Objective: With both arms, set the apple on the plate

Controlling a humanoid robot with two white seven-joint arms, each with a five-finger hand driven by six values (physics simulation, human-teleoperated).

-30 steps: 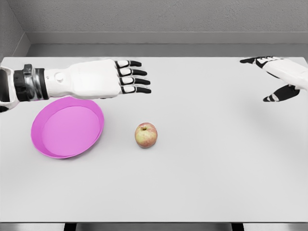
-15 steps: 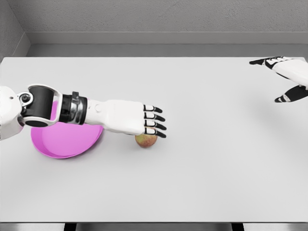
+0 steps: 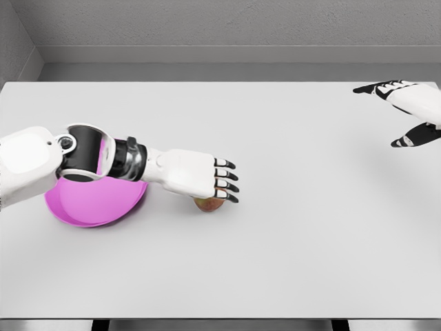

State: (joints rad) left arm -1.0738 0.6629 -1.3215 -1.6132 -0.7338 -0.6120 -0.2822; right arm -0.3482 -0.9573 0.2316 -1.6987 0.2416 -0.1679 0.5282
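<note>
One small red-and-yellow apple (image 3: 207, 204) lay on the white tabletop (image 3: 289, 234), roughly centre-left, with only its lower edge visible beneath the left hand. Most of the fruit was hidden by the palm and fingers, so contact between hand and apple could not be confirmed from the head view.

Left hand (image 3: 200, 175), white with black-tipped fingers (image 3: 227, 181), was positioned directly over the apple, palm down, fingers extended to the right and slightly drooped at the tips. Fingers were not wrapped around the fruit; hand read as open, holding nothing. Left forearm ran in from the picture's left, its black wrist and elbow joints passing above the plate.

Shallow round magenta plate (image 3: 96, 203) sat just to the left of the apple, apart from it, on the tabletop. Its upper rim was covered by the forearm.

Right hand (image 3: 406, 114) was at the far right edge, well apart from apple and plate, over the table's back corner. Fingers and thumb were spread, nothing held.

Grey wall (image 3: 227, 27) ran behind the table.
</note>
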